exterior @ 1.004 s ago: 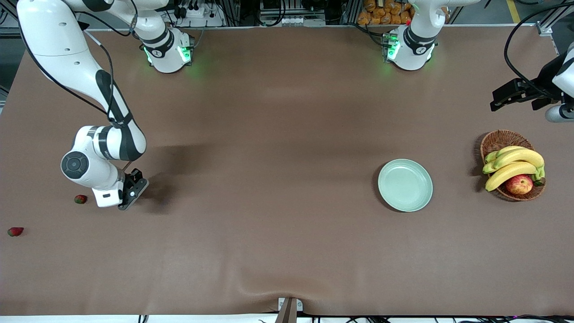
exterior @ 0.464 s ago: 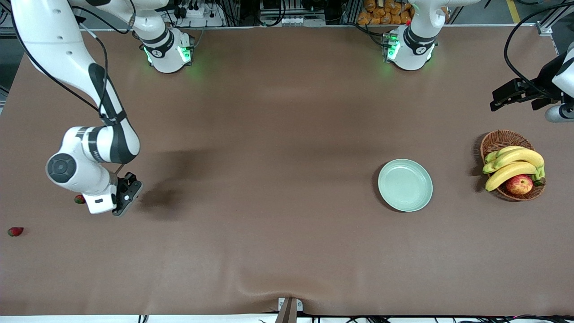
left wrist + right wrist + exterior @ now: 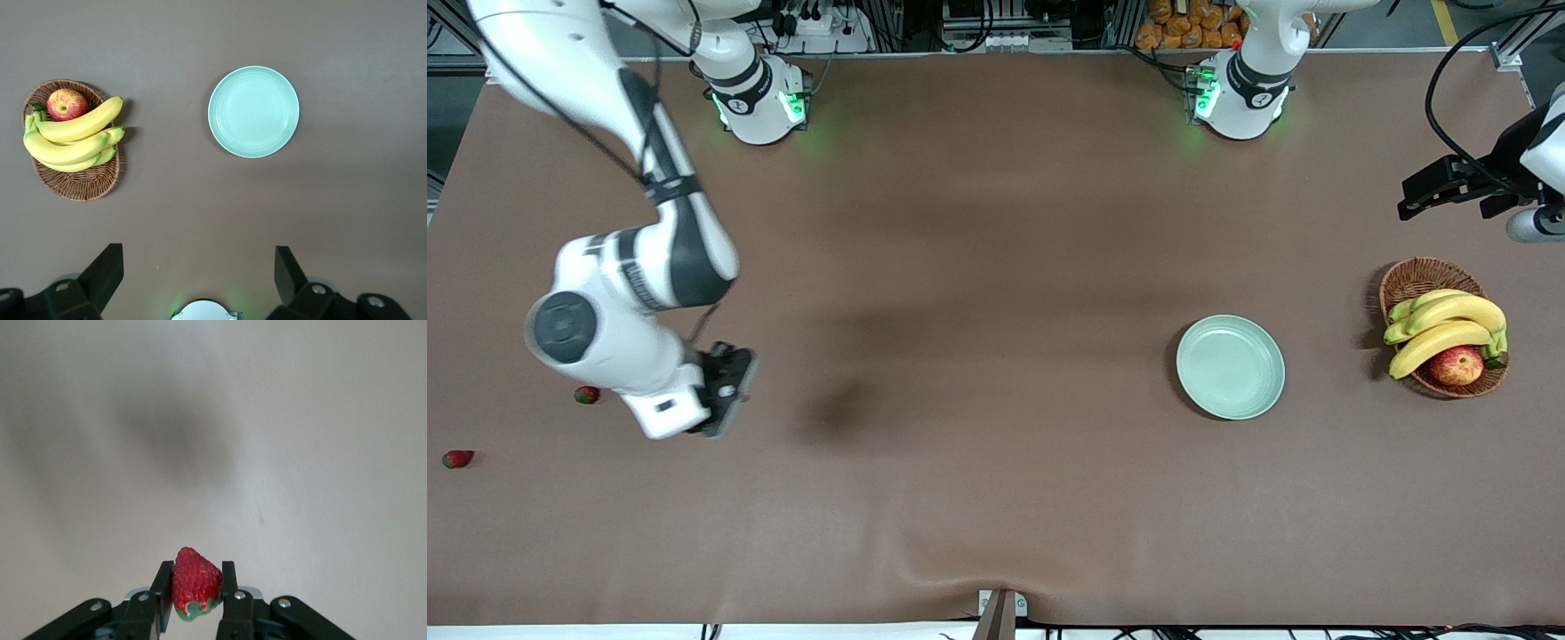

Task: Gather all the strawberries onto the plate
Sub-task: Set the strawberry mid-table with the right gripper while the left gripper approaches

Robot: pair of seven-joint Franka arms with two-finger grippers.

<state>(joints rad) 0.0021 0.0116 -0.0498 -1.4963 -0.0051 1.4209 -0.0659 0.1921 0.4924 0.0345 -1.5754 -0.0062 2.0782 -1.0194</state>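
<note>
My right gripper (image 3: 725,396) hangs over bare table toward the right arm's end, shut on a red strawberry (image 3: 194,581) with a green cap; in the right wrist view the berry sits between the two fingers of the right gripper (image 3: 195,587). Two more strawberries lie on the table: one (image 3: 587,395) beside that gripper, the other (image 3: 457,459) nearer the front camera at the table's end. The pale green plate (image 3: 1230,366) stands empty toward the left arm's end and shows in the left wrist view too (image 3: 253,111). My left gripper (image 3: 1409,206) (image 3: 197,267) waits open, high up.
A wicker basket (image 3: 1414,277) with bananas (image 3: 1445,324) and an apple (image 3: 1456,365) stands beside the plate at the left arm's end; the left wrist view shows the basket (image 3: 80,187) as well. The two arm bases (image 3: 760,102) (image 3: 1240,93) stand along the table's back edge.
The right gripper has lifted off the table with the strawberry and shifted toward the table's middle; its shadow has drawn away from it. The left arm has not moved.
</note>
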